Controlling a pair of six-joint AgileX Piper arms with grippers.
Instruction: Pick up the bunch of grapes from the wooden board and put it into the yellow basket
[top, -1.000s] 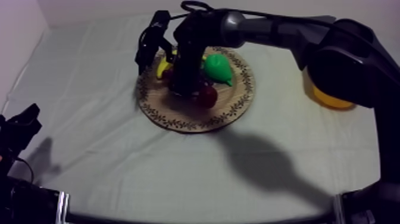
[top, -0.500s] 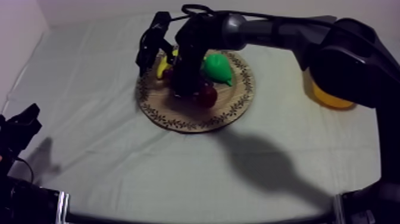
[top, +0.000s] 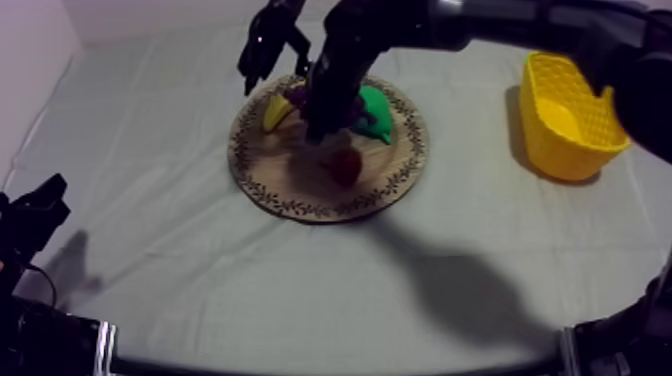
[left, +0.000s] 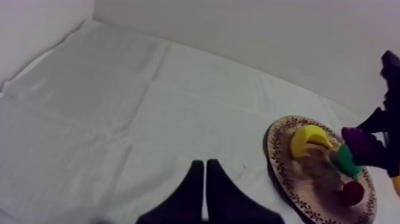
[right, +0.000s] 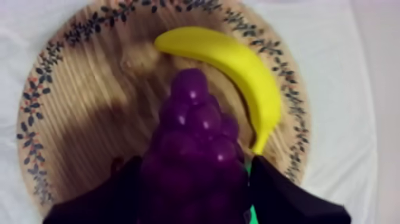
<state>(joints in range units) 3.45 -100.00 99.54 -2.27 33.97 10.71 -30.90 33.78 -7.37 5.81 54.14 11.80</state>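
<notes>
Top view: right gripper (top: 320, 120) sits upper centre of frame over the wooden board (top: 300, 208), pinching the bunch of grapes (top: 298, 98), which looks clear of the wood. The yellow basket (top: 575, 150) is at the right edge, well apart, so the carry has to run rightward across the frame. The right arm is the nearer one; the left gripper (top: 35, 215) is parked lower left. The banana (top: 275, 110) and pear (top: 378, 112) flank the bunch, with the small red fruit (top: 345, 165) below it. Against 0.5 s ago the arm has risen, the basket it was hiding is now in full sight, and the grapes have come up with it. Left wrist view: own fingers pressed together in a narrow wedge over the cloth, the board well off, the grapes raised above the pear at the other arm's gripper. Right wrist view: black fingers on both sides of the bunch's wide end, its long axis pointing away from the gripper, the narrow tip just beside the banana, the board beneath
</notes>
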